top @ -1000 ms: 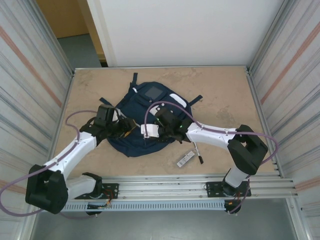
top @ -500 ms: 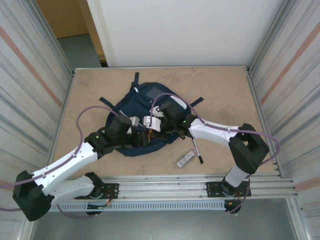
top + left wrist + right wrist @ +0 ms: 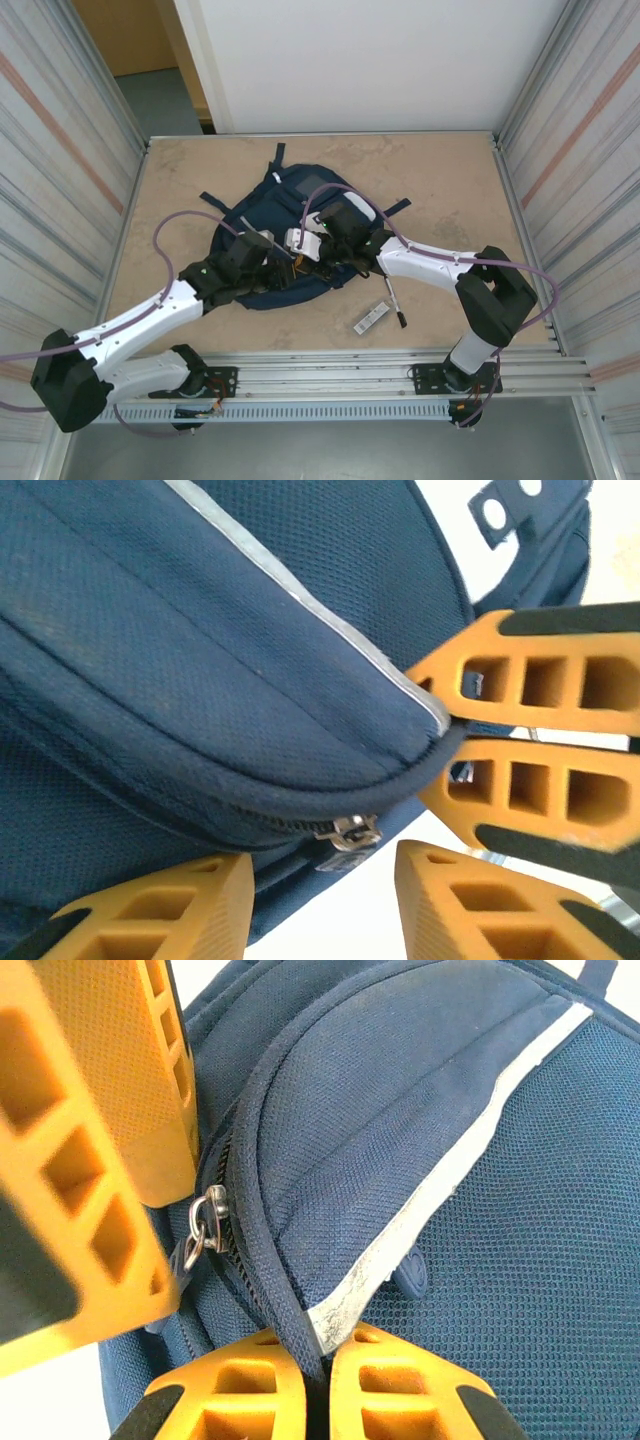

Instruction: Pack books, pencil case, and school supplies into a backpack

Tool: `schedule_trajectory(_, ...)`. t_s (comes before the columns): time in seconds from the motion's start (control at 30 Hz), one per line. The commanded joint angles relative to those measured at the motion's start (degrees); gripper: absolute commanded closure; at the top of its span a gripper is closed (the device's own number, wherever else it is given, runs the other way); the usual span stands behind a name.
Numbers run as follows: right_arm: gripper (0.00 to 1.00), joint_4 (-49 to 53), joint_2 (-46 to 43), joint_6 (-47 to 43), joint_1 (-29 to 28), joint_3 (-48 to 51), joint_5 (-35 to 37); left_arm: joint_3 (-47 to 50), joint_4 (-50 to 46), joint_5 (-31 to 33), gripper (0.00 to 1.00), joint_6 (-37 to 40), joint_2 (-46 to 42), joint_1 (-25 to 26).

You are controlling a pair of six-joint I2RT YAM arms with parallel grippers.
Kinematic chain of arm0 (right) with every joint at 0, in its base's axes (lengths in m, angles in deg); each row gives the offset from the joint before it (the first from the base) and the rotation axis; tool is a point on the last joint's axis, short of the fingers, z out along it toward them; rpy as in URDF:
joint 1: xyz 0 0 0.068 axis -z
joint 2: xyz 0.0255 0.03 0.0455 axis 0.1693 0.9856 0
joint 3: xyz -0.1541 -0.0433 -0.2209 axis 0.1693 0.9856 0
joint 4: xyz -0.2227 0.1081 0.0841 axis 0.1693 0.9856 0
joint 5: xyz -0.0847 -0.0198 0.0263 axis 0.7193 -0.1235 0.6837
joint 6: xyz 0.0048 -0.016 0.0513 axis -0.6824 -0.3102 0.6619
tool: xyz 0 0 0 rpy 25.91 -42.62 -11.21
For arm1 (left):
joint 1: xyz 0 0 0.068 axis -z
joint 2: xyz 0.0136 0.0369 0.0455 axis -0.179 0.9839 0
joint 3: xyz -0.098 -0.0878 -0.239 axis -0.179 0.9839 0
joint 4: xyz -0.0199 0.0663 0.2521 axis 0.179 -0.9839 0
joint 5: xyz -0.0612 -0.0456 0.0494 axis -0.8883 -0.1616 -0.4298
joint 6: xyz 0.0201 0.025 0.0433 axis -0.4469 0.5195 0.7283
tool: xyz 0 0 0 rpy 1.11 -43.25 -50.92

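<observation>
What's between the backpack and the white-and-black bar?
Bare table in the top view; nothing lies between backpack and bar. The pen sits just to the bar's right.

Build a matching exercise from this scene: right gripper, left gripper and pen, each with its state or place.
1 right gripper
2 left gripper
3 pen

A lies on the table beside the white-and-black bar
B open, near the zipper pull
C shut on the backpack edge

Pairs: 1-C, 2-B, 3-A
</observation>
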Motion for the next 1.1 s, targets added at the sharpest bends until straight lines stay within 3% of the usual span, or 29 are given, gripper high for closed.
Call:
schedule_trajectory(0.0, 1.0, -3.5, -2.2, 3.8, -2.0, -0.2, -5.6, 0.8, 2.3, 5.8, 0.62, -1.1, 2.8, -0.2)
schedule_trajectory(0.2, 1.0, -1.8, -2.4, 2.5, -2.4, 0.1, -4.5, 1.9, 3.6, 4.1, 0.75, -0.3, 3.0, 0.4)
schedule_trajectory(0.3, 1.0, -1.6, -2.4, 2.2, -2.2, 0.3, -4.2, 3.3, 4.8, 3.9, 0.9, 0.4, 1.2, 0.4)
schedule_trajectory(0.43, 1.0, -0.5, -2.6, 1.5, -2.1, 0.5, -3.6, 4.3, 4.4, 4.1, 1.0, 2.8, -2.3, 0.4)
schedule_trajectory(0.6, 1.0, 1.1, -2.6, 0.1, -1.8, 0.5, -1.9, 3.8, 0.5, 4.5, 1.0, 6.8, -5.9, -0.8)
schedule_trajectory(0.7, 1.0, 2.6, -2.7, -2.2, -1.7, 0.9, 0.3, 2.8, -3.4, 1.5, 1.0, 8.8, -7.6, -5.0)
schedule_trajectory(0.93, 1.0, 2.9, -3.2, -8.1, 0.4, 3.6, 4.8, 4.9, -5.0, -11.0, 1.0, 15.3, -14.2, -24.0)
schedule_trajectory(1.07, 1.0, 0.0, -0.8, -10.6, 1.7, 4.3, 7.8, 6.5, -2.2, -15.3, 1.0, 15.5, -14.2, -29.9)
